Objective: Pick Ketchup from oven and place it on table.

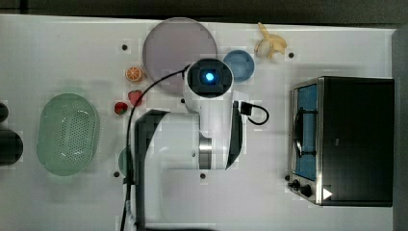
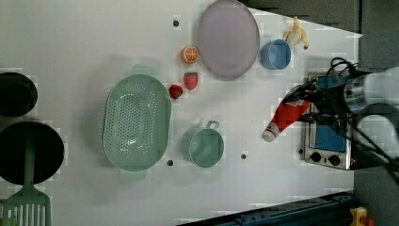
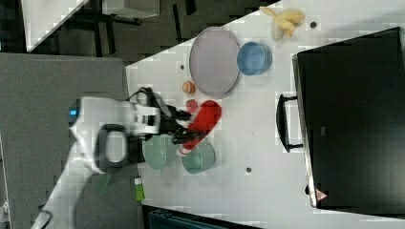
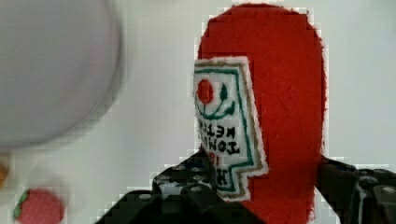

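The ketchup (image 4: 280,116) is held in the air above the table (image 1: 57,202), outside the oven (image 1: 356,139). In the wrist view the red bottle rises between the two black fingers (image 4: 187,186), which pinch its lower body from both sides; the white-and-red label faces the camera. In the left view the ketchup (image 2: 288,115) appears at the right of centre, tilted with its white cap toward the lower left of the frame, and the gripper (image 2: 313,101) clamps its red end just in front of the oven (image 2: 329,141). In the right view the bottle (image 3: 203,121) sits at mid-frame, with the gripper (image 3: 184,126) at its left and the white arm (image 3: 105,129) extending toward the left edge.

In the top view the oven stands at the right of the frame, its glass door and dark handle facing the frame's left, and the arm (image 1: 192,139) covers the centre. A grey plate (image 1: 168,43) and a blue bowl (image 1: 243,65) lie at the upper centre, with a peeled banana (image 1: 270,44) to their right. An orange slice (image 1: 133,73) and two strawberries (image 1: 135,96) lie left of the plate. A green colander (image 1: 67,134) occupies the left side. In the left view a green cup (image 2: 206,146) sits at lower centre, beside the colander (image 2: 136,122).
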Controlling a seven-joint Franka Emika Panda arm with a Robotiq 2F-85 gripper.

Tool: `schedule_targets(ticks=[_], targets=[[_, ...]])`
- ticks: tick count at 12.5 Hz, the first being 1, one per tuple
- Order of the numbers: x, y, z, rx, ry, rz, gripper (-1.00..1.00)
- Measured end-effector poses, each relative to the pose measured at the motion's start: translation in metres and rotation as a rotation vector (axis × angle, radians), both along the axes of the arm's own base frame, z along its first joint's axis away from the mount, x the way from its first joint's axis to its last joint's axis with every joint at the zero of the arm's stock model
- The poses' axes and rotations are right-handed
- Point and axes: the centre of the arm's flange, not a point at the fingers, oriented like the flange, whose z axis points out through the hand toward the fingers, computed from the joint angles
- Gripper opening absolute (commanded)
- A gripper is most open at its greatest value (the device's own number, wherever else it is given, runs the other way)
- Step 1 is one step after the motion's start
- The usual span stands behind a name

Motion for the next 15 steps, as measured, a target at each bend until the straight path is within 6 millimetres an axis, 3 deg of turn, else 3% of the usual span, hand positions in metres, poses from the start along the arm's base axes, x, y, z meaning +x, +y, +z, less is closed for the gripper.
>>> schedule_targets(ticks=[3, 5, 8, 9, 11, 12, 14, 15], targets=[[-0.01, -0.017, -0.07, 0.006, 0.013, -0.064, 0.27], [-0.013, -0.024, -0.104, -0.002, 0.03, -0.082, 0.33], [-0.025, -0.032, -0.141, -0.04, 0.065, -0.056, 1.0], [-0.026, -0.033, -0.148, -0.043, 0.065, -0.056, 1.0], [-0.025, -0.028, -0.148, -0.043, 0.061, -0.047, 1.0], [-0.019, -0.025, -0.136, -0.041, 0.037, -0.041, 1.0], [0.0, -0.022, -0.095, -0.018, -0.009, -0.065, 1.0], [0.007, -0.019, -0.063, -0.011, -0.014, -0.059, 1.0]])
